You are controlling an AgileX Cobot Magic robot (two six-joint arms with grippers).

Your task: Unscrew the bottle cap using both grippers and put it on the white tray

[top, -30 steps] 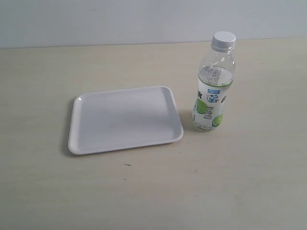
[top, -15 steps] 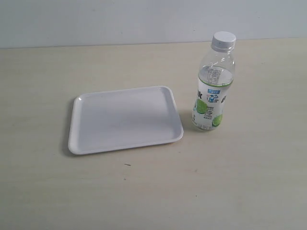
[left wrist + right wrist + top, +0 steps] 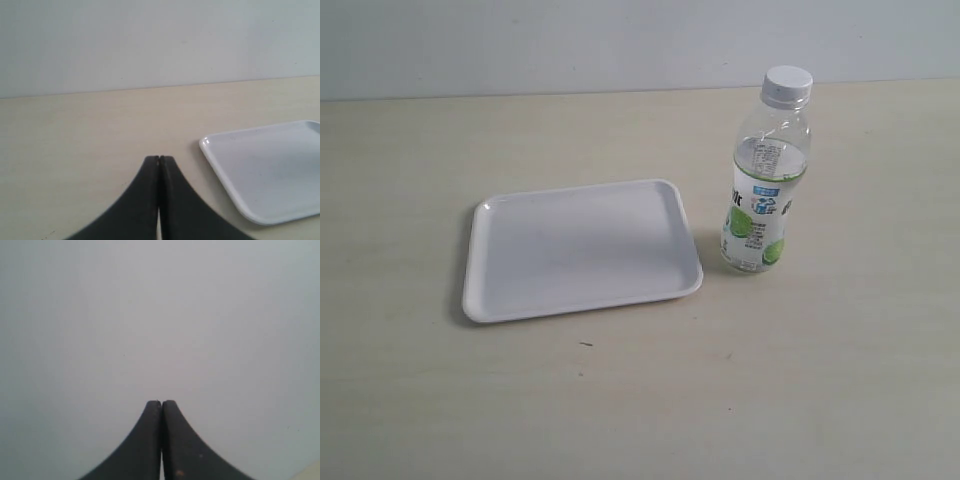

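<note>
While the bottle cap (image 3: 788, 84) sits on the neck of the bottle (image 3: 763, 190), the bottle stands upright on the pale table (image 3: 620, 400). It is just beside the short edge of the white tray (image 3: 580, 250) that faces the right side of the exterior view, with a narrow gap between them. The tray lies flat on the table. The left gripper (image 3: 159, 159) has its black fingers pressed together, gripping nothing, over bare table near a tray corner. The right gripper (image 3: 161, 402) likewise has its fingers closed against each other on nothing, facing a plain grey wall (image 3: 160, 315).
</note>
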